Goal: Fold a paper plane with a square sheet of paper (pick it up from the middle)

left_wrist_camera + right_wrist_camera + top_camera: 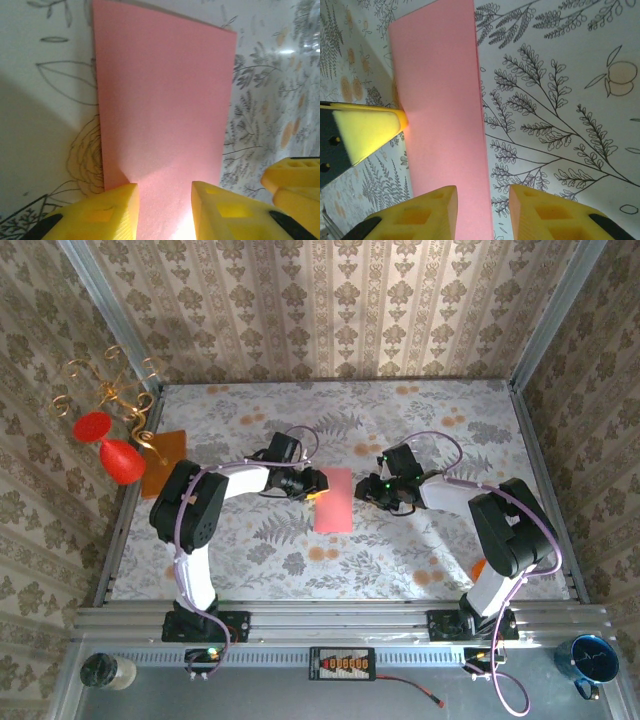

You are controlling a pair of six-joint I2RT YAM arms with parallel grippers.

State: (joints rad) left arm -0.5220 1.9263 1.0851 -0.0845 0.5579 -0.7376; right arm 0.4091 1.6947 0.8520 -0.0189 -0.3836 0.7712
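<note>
Nearest the arm bases, the lower end of the square sheet of paper (333, 505) lies free on the table (420, 550), and both tools sit a little above its middle. It shows as a narrow pink strip, so I judge it already folded in half. The left tool (164, 192) has its fingers spread, and the strip runs flat through the gap. The right tool (482, 192) is spread too and straddles the strip's long edge, one finger over paper and one over the table. Neither pinches anything.

The main risk is crowding. The tools meet from opposite sides at nearly the same spot, so a closing or pressing move by one could knock the other. Thin paper flat on a smooth table may also skate or buckle if a finger pushes sideways. A loose half-fold could spring open or skew and spoil the next crease. A pinch at the edge might catch just one layer.

The top view gives the whole strip and the orange sheet (165, 455), well apart near the table's far left corner. The right wrist view adds that one of the left tool's fingers (365, 132) touches the strip's opposite long edge. The left wrist view shows the strip's far short end lying flat with crisp corners.
</note>
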